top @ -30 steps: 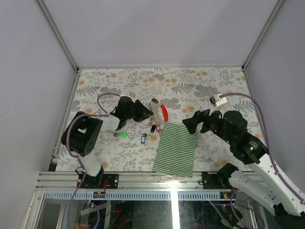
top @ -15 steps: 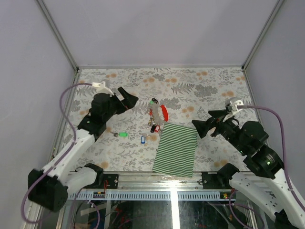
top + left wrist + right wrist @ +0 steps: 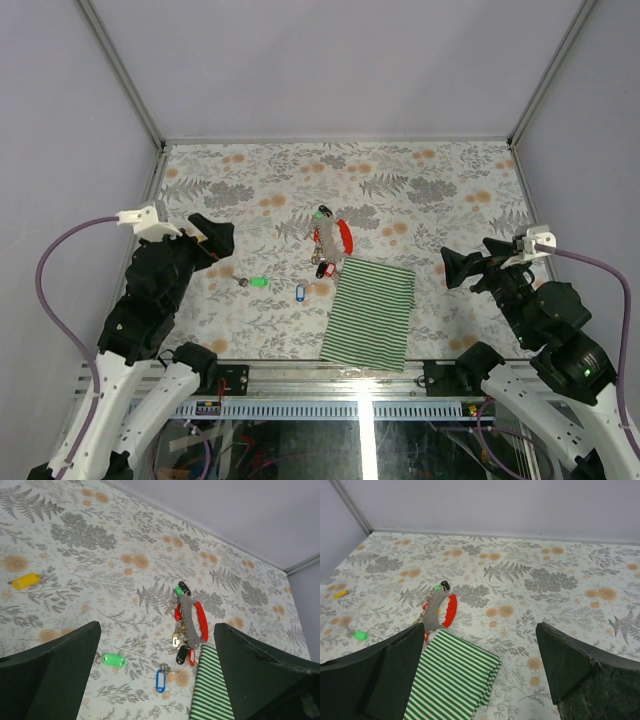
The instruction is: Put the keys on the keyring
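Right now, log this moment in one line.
left gripper open, empty; right gripper open, empty; keyring on table; green key, blue key, yellow key loose

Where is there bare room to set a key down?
Bare: the far strip between the keyring and the back wall, and right of the striped cloth. Crowded: around the keyring's near end, where the green-tagged key and blue-tagged key lie.

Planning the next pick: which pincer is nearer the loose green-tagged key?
Left. The left pincer hangs open just left of the green-tagged key; the right pincer is far off, on the striped cloth's other side.
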Controlling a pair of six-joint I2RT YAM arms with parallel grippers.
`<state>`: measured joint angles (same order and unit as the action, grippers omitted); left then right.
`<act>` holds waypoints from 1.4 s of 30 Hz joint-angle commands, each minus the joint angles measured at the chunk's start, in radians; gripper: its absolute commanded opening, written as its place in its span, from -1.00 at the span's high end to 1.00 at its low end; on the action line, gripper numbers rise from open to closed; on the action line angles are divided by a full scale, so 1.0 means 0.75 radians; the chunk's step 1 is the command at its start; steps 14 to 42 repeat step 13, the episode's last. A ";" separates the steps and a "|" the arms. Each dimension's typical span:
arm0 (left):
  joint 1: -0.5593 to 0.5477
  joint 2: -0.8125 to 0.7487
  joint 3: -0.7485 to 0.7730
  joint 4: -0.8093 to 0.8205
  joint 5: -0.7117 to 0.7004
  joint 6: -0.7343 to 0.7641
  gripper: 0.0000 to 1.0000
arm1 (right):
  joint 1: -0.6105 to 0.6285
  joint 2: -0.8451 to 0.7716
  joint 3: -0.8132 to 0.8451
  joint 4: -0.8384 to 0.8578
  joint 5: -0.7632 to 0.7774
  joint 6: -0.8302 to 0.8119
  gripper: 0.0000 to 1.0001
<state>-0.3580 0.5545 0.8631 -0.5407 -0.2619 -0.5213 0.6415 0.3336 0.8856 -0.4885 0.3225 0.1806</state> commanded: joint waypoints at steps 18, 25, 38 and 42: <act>0.006 -0.139 -0.144 -0.095 -0.121 0.143 -0.99 | 0.006 -0.037 -0.121 -0.018 0.162 0.004 -0.99; 0.006 -0.139 -0.144 -0.095 -0.121 0.143 -0.99 | 0.006 -0.037 -0.121 -0.018 0.162 0.004 -0.99; 0.006 -0.139 -0.144 -0.095 -0.121 0.143 -0.99 | 0.006 -0.037 -0.121 -0.018 0.162 0.004 -0.99; 0.006 -0.139 -0.144 -0.095 -0.121 0.143 -0.99 | 0.006 -0.037 -0.121 -0.018 0.162 0.004 -0.99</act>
